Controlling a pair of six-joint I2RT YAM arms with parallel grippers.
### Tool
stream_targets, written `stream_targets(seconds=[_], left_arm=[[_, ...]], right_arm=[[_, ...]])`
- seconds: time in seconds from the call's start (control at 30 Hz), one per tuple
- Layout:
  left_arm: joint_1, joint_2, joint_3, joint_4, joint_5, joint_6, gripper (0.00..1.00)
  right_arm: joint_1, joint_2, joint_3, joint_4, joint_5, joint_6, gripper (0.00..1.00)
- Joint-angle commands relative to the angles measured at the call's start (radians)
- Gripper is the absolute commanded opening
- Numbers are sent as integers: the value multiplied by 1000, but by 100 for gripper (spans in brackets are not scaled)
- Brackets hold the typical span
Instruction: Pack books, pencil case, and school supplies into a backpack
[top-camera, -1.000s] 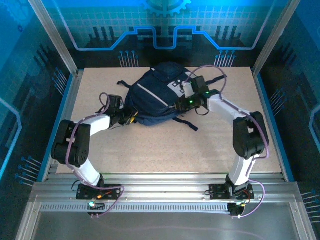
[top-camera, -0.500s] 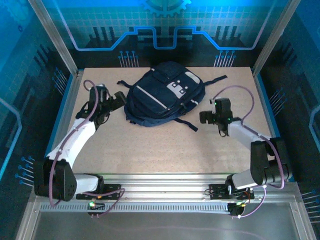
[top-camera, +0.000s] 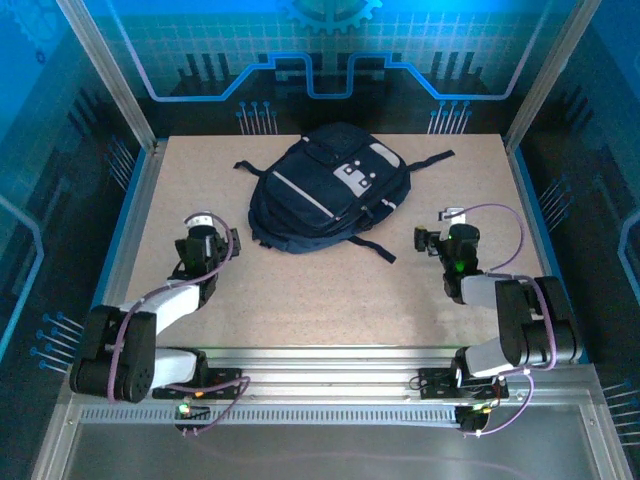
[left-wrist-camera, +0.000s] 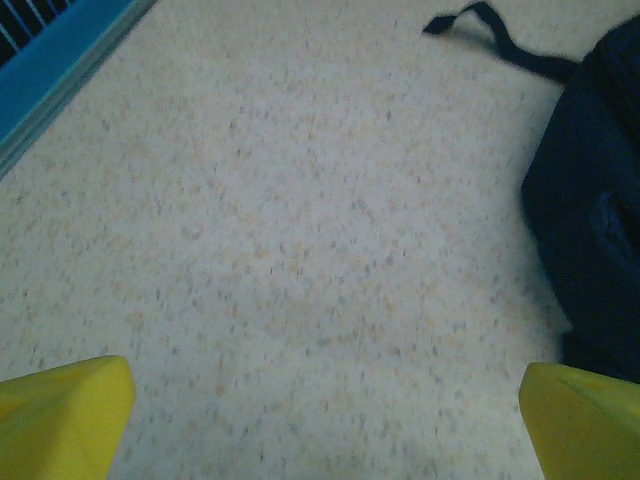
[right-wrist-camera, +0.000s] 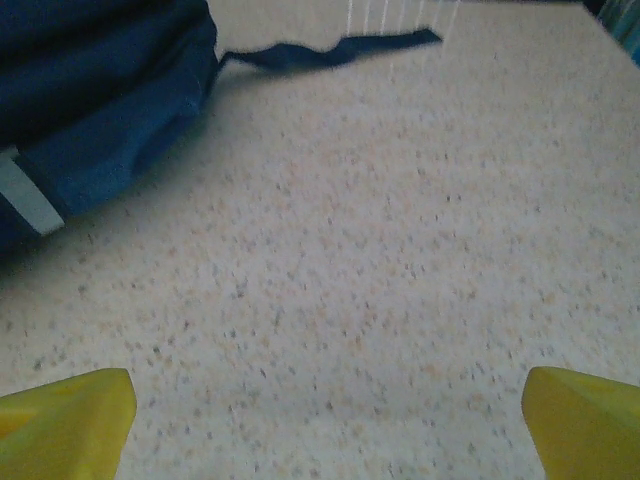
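Speckled beige worktop (top-camera: 300, 290) within a blue-lit enclosure. The backpack (top-camera: 325, 190) lies flat at the centre rear, front panel up, with one black strap (top-camera: 372, 247) trailing toward the near side. Within the last second both arms have withdrawn from the pack's flanks to folded poses near their bases. Left end effector (left-wrist-camera: 325, 420): fingers spread wide over bare surface, carrying nothing, the pack's edge to its right. Right end effector (right-wrist-camera: 325, 420): likewise agape and unladen, well apart from the pack. The retreat suggests that packing is finished or nearly so; whether the zip is fully drawn cannot be told.
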Motion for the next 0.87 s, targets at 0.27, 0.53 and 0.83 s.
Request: stream_targets(seconds=[0.27, 0.53, 0.83], left_arm=[[94, 249, -86, 577, 275, 48, 99], [90, 256, -62, 551, 266, 60, 99], [78, 257, -53, 537, 243, 65, 99]], right_arm=[[31, 37, 22, 81, 19, -21, 100], [30, 37, 24, 81, 17, -21, 100], [42, 40, 28, 78, 27, -32, 100]])
